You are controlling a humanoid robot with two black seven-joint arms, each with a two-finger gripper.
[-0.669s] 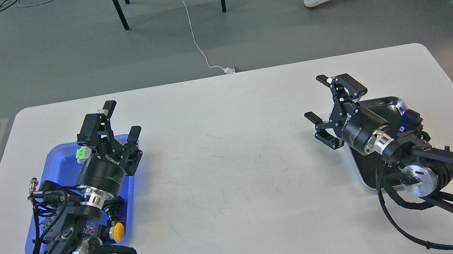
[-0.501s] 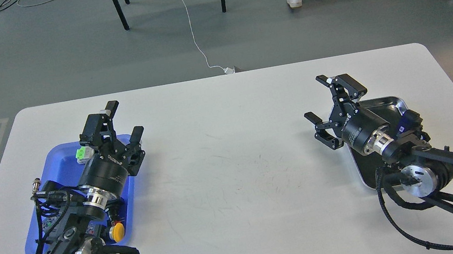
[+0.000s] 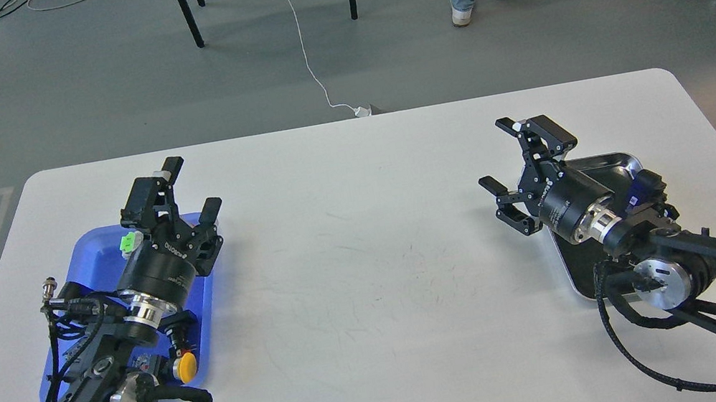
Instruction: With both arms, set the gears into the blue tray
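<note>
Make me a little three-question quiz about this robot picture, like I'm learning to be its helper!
1. True or false: the left claw is pinching a gear.
2. Which tray does the right arm reach over?
A. the blue tray
B. the shiny steel tray
C. no tray
3. Fill in: the button lying in the blue tray near its front edge has a ______ cap.

Key:
1. False. Its fingers are spread apart with nothing between them.
2. B
3. yellow
</note>
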